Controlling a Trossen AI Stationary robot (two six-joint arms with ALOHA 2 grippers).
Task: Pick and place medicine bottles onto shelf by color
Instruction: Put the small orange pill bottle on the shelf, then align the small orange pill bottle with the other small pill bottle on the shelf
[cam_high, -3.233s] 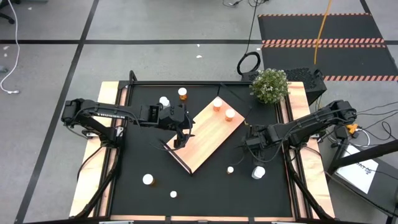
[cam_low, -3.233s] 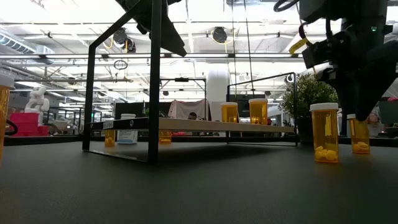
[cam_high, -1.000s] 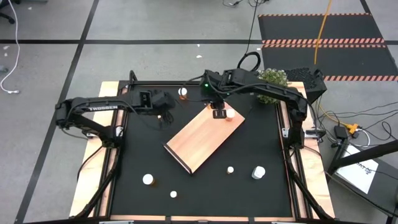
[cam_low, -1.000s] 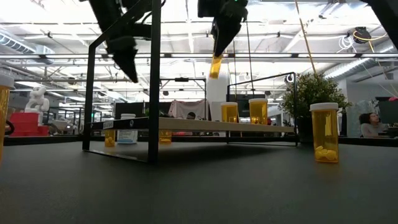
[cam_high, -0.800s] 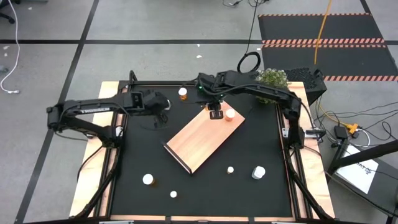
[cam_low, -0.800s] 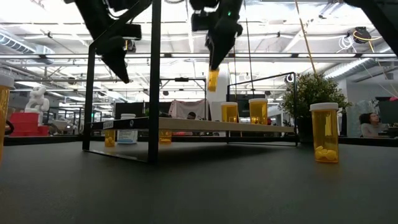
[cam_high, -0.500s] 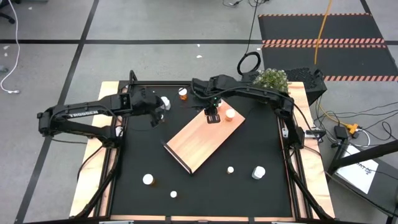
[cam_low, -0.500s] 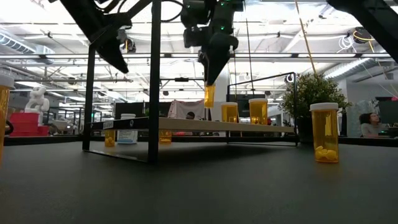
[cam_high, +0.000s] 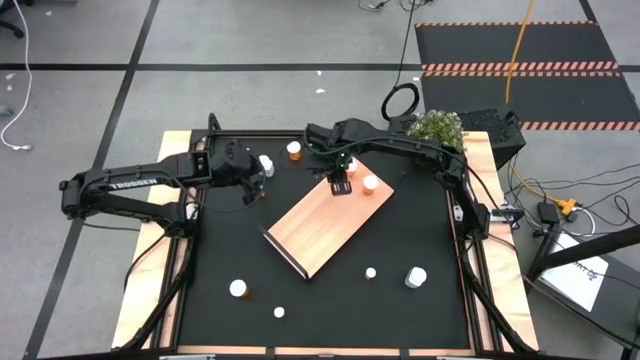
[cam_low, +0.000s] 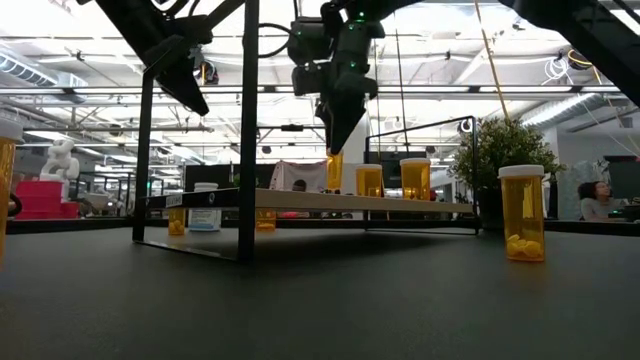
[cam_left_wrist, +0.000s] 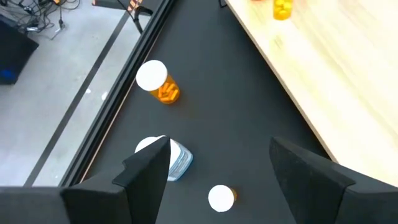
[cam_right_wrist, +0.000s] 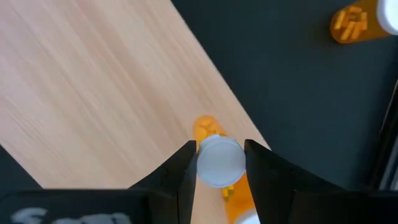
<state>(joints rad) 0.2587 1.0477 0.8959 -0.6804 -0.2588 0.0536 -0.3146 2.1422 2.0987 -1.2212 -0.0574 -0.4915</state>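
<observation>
Black bench mat, center frame: right hand (cam_right_wrist: 217, 163) grips orange bottle (cam_low: 334, 170) by its cap, upright, long axis vertical, cap up, base at shelf (cam_high: 325, 225) top. Left hand (cam_high: 254, 185), upper left, wide, empty.

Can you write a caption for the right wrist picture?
Right gripper lowers an orange bottle by its white cap onto the wooden shelf.

Amber bottles (cam_right_wrist: 214, 163) with white caps, light-wood shelf (cam_high: 325, 222), black mat (cam_high: 330, 300).
</observation>
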